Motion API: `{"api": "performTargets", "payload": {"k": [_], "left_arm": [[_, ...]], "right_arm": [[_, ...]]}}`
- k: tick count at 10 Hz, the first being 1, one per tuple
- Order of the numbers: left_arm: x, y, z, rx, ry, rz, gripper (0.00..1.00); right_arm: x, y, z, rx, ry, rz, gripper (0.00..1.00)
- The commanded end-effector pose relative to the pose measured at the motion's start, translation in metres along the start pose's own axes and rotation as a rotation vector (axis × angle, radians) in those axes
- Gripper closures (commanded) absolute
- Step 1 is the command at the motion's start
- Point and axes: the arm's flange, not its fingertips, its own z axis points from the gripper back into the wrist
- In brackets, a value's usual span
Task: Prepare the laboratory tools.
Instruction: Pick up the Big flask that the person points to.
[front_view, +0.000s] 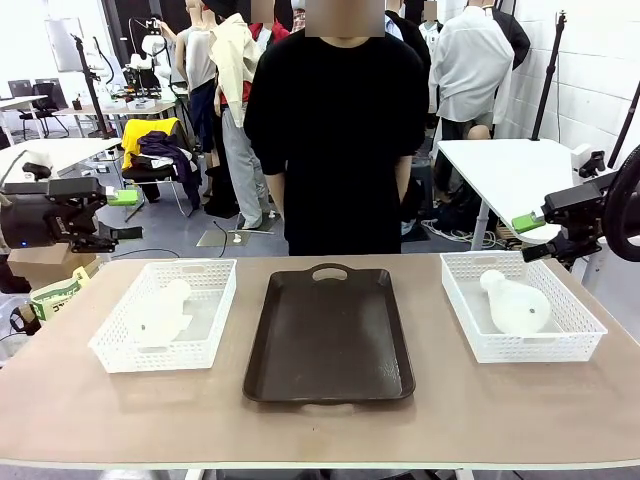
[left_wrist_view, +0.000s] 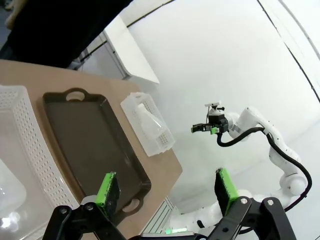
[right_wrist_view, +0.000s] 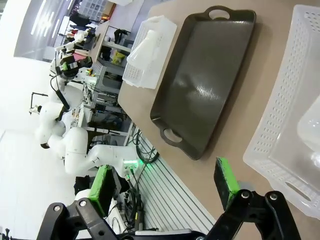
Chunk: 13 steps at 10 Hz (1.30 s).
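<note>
The front camera is sitting at the robot's edge of the tabletop (front_view: 320, 430), slightly above it, facing straight across toward the person (front_view: 335, 130) at the far side. The left wrist camera is hanging near the tabletop's left end, looking between the left fingers (left_wrist_view: 107, 192) across the dark brown tray (left_wrist_view: 85, 145). The right wrist camera is looking from the opposite end between the right fingers (right_wrist_view: 226, 181), rolled sideways. All three views are sharing the tray, the left basket (front_view: 150, 357) and the right basket (front_view: 530, 347).
</note>
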Motion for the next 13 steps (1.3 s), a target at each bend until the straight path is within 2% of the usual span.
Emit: {"api": "performTargets", "payload": {"k": [1,2,13], "left_arm": [[-0.0008,-0.0032,-0.0087,0.095,0.098,-0.078,0.00],[0.0000,0.0000,0.0000,0.000,0.000,0.000,0.00],[0.0000,0.0000,0.0000,0.000,0.000,0.000,0.00]], "right_arm": [[0.0071,-0.0046,-0.0017,-0.053,-0.085,-0.019,0.00],[0.0000,0.0000,0.0000,0.000,0.000,0.000,0.00],[0.0000,0.0000,0.0000,0.000,0.000,0.000,0.00]]}}
